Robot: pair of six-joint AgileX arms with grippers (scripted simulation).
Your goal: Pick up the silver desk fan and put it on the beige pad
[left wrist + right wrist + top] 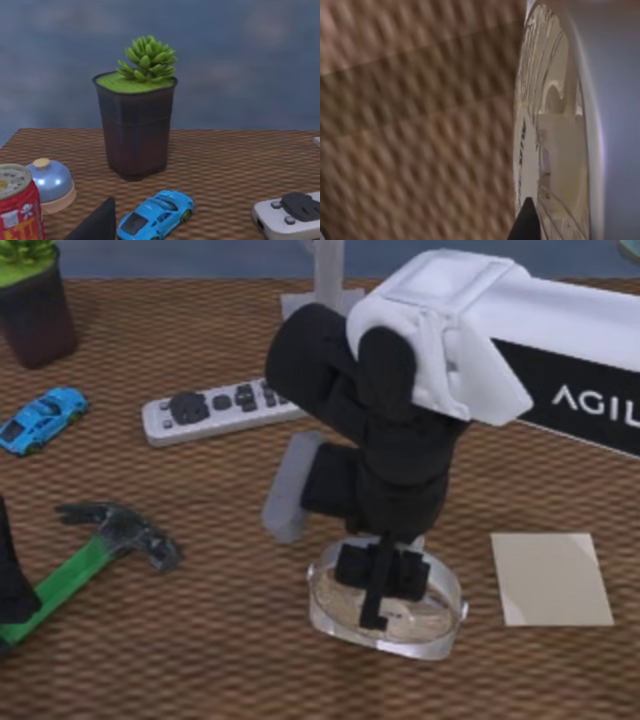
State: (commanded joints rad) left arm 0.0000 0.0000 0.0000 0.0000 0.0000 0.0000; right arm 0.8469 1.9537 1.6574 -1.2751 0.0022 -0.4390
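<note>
Right gripper (385,585) is sitting down over the fan (440,625) at table centre, black fingers (374,590) inside its rim; grip state unclear. Pad (552,578) is lying just right, apart. Left arm parked at left edge.

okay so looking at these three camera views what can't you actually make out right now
- Right gripper: the arm above covers its fingers in the top view, so its hold on the silver desk fan is unclear.
- Fan's grille: the right wrist view shows only a close slice of rim.
- Left gripper: top view cuts it off at the left edge.
- Grey-white post: cut off by the top edge.
- Red can: left wrist view crops it.
</note>
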